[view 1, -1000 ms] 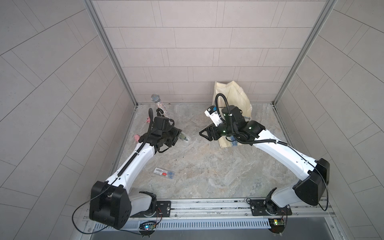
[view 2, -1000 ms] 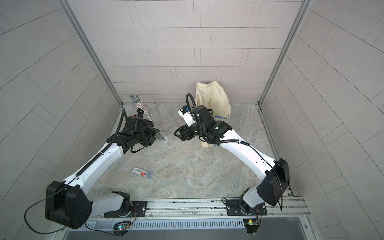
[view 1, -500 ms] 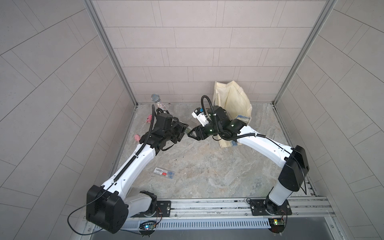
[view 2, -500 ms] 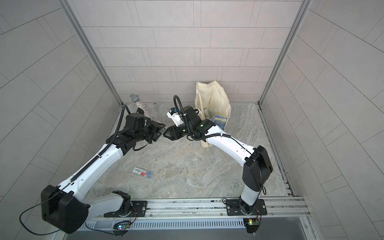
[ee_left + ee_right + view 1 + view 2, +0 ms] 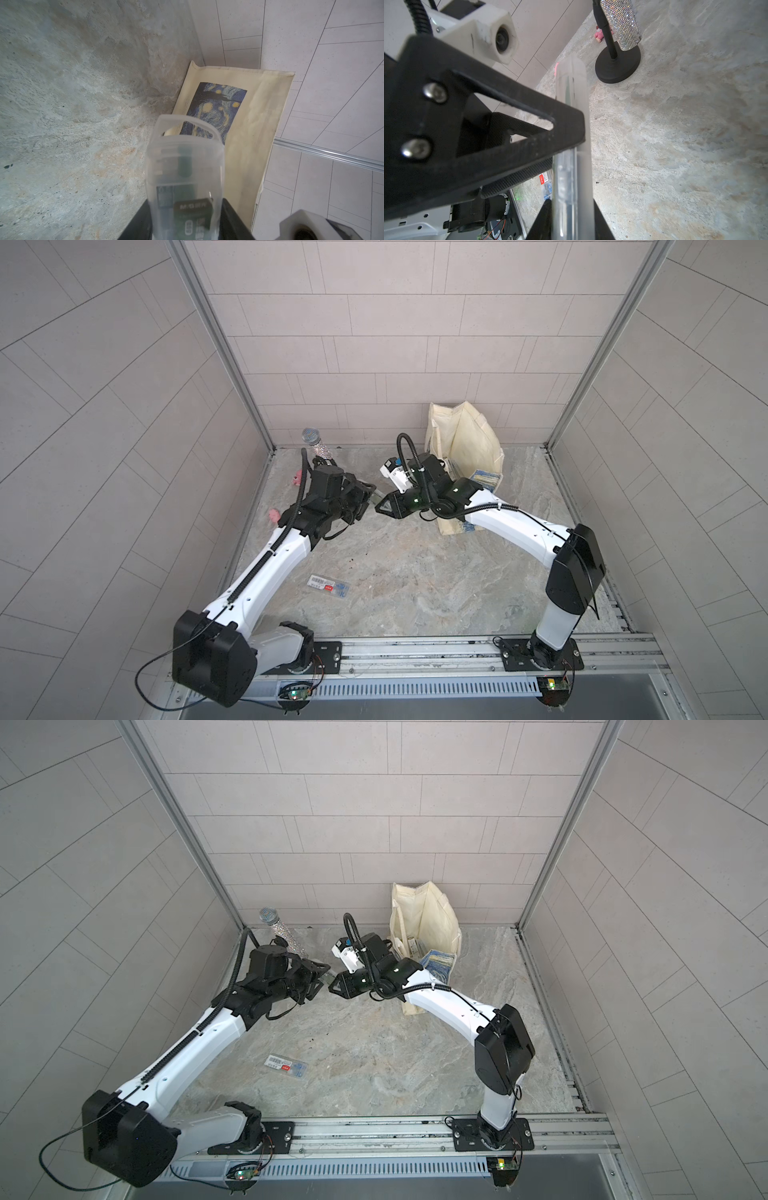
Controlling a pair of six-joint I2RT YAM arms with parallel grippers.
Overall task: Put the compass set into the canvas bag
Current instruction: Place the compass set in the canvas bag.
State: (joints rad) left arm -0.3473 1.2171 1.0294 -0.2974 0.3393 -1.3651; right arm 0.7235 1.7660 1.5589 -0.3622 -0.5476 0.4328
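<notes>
The compass set is a clear plastic case with dark contents, held above the floor between both arms. My left gripper is shut on one end. My right gripper is shut on the other end, and the case runs out past its black fingers. In both top views the two grippers meet tip to tip left of the canvas bag. The cream bag stands against the back wall with its mouth up. Its blue-and-yellow print faces the left wrist camera.
A glittery microphone on a black round stand is at the back left corner. Two small pink toys lie by the left wall. A flat clear packet with a red label lies on the stone floor in front.
My right arm swung left from beside the bag to meet the left gripper, and its jaws closed on the case. The left gripper rose slightly towards it, still shut on the case.
</notes>
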